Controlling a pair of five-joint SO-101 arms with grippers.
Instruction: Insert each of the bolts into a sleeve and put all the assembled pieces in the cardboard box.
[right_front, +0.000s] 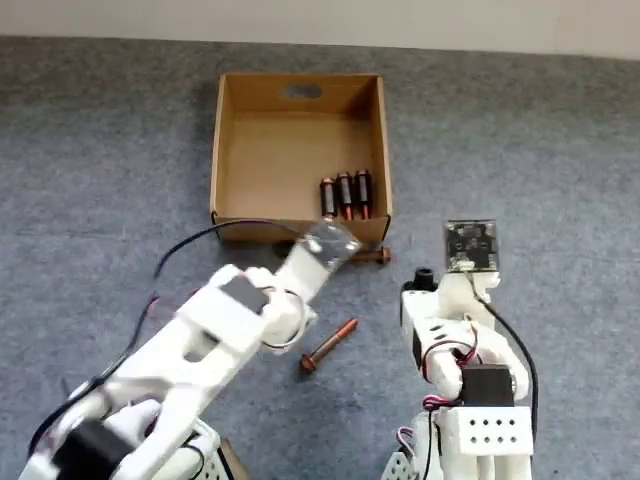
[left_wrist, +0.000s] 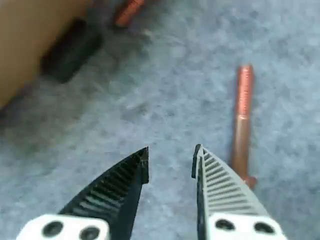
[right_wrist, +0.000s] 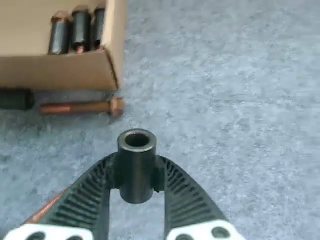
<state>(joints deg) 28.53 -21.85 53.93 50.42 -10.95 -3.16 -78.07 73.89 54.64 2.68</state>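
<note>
Grey carpet covers the table at which both arms are placed. The right gripper (right_wrist: 136, 172) is closed on a black sleeve (right_wrist: 136, 150), which is held upright between the jaws, its open bore turned toward the wrist camera. The left gripper (left_wrist: 170, 160) is opened to a moderate width and nothing is held in it.

Just beside its light-coloured finger (left_wrist: 220, 200) a copper bolt (left_wrist: 243, 120) is seen on the carpet. Its long axis runs nearly parallel to the fingers, with the head at the near end by the fingertip and the thread pointing away. As this bolt lies outside the gap and not between the jaws, a small sideways shift of the left gripper is judged to be needed before it can be gripped. In the high view it lies between the two arms, in front of the cardboard box (right_front: 214, 150), and the left arm is judged to be the nearer one.

Further out, a second bolt (right_wrist: 82, 107) lies along the front wall of the box, with a second sleeve (right_wrist: 15, 99) at its threaded end. Three assembled pieces (right_front: 346, 195) are laid side by side in the box corner nearest the right arm.

The second sleeve is cut off at the picture's edge, and whether it touches the second bolt cannot be told. How high the left gripper hangs above the carpet cannot be judged.
</note>
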